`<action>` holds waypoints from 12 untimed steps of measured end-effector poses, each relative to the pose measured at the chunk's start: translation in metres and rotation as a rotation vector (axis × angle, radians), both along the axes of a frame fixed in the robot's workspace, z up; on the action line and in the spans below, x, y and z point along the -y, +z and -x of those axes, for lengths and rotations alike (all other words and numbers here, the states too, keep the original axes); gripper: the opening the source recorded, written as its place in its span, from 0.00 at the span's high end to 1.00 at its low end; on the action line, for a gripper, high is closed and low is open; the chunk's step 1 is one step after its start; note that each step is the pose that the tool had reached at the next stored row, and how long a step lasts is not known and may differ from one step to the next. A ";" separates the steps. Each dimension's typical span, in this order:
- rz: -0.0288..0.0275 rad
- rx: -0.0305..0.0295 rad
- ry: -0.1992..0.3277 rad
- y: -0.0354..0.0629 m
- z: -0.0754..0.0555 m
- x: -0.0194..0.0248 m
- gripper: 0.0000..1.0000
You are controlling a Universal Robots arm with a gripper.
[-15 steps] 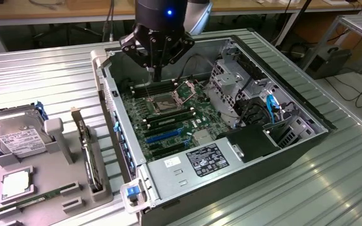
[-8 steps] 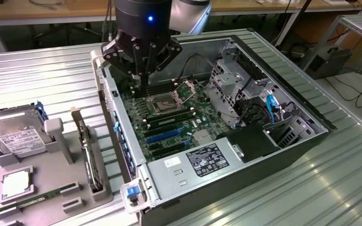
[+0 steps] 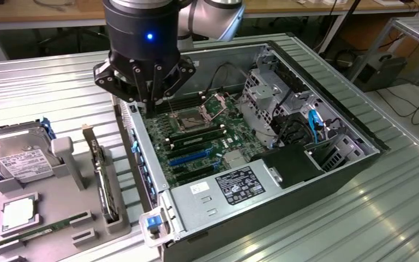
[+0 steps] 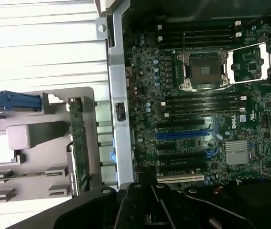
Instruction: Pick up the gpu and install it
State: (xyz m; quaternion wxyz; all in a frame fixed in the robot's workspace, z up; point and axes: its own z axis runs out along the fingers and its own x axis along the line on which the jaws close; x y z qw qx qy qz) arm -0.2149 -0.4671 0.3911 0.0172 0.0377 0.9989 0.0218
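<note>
In the exterior view, an open computer box [image 3: 145,164] lies on a ribbed metal table [image 3: 326,229]. Inside is a green board [image 3: 217,143] with a square chip holder [image 3: 195,115]. A blue slot [image 3: 191,156] is at 6 o'clock from the holder. A gray tray [image 3: 57,202] lies at 9 o'clock from the box. It holds a hard drive [image 3: 17,158] at 11 o'clock and a thin green stick [image 3: 39,232] at 6 o'clock.

Corrugated bare-metal table [image 3: 384,218], matt grey plastic tray [image 3: 57,202].
</note>
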 end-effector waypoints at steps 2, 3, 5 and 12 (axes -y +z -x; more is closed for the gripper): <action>-0.0001 0.0001 0.000 -0.0008 0.006 0.0041 0.89; -0.0002 0.0001 0.000 -0.0013 0.009 0.0059 0.89; 0.0001 0.0001 0.000 -0.0020 0.016 0.0090 0.89; 0.0048 0.0001 0.000 -0.0102 0.060 0.0135 0.89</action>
